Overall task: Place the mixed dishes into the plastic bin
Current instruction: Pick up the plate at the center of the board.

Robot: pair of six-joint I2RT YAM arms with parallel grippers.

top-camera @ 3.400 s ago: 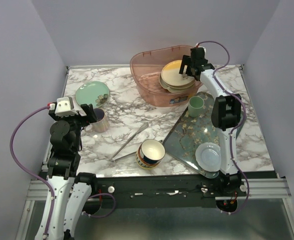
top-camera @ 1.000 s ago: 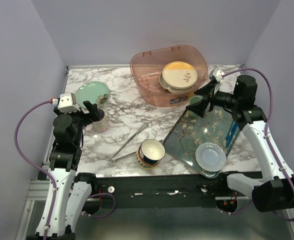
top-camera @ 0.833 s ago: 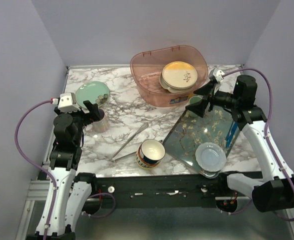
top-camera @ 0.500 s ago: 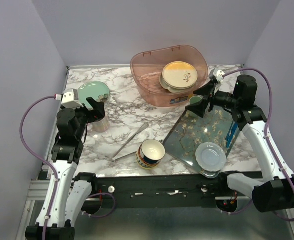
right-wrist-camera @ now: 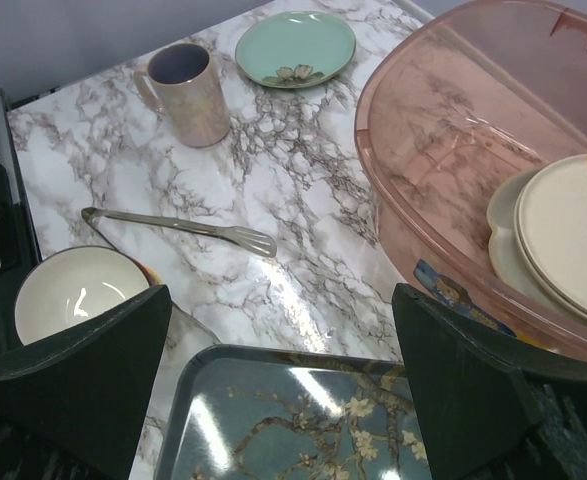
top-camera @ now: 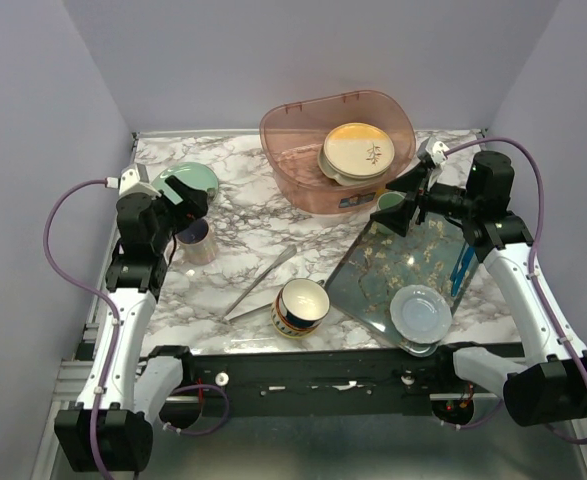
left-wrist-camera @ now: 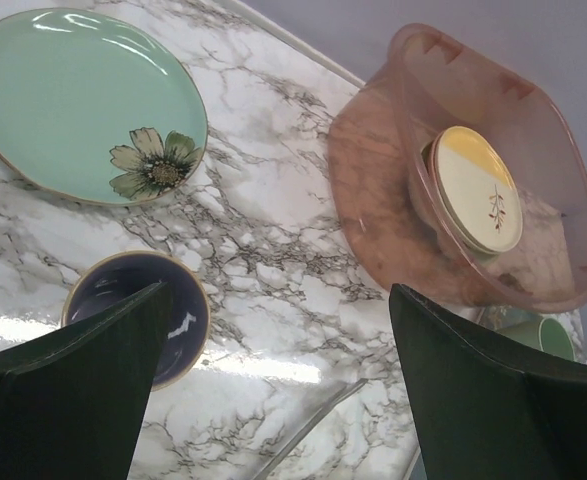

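The left gripper (top-camera: 191,198) hangs over the far-left part of the table with its 2 fingers spread wide and nothing between them. The mug (left-wrist-camera: 133,322) stands upright just below it, mouth up. In the left wrist view it sits off-centre, partly tucked under the left finger rather than in the gap. The green plate (left-wrist-camera: 83,100) lies flat just beyond the mug, toward the back wall. So the green plate looks like the left arm's next target, and the gripper probably has to shift toward the plate's side before dropping, so that the fingers straddle the rim.

Toward the middle, the tongs (top-camera: 261,282) lie at a slant, and the patterned bowl (top-camera: 301,305) sits near the front edge, about equally far from both arms.

The bin (top-camera: 293,170) stands at the back, right of centre, well apart from the mug, and already holds cream plates (top-camera: 358,148).

The right gripper (top-camera: 405,200) is also spread wide and empty, hovering at the far corner of the tray (top-camera: 373,270), just beside the bin. A small green cup (left-wrist-camera: 548,338) sits close under it, but I cannot tell if the fingers straddle it. A pale blue dish (top-camera: 420,312) rests on the tray's near end.
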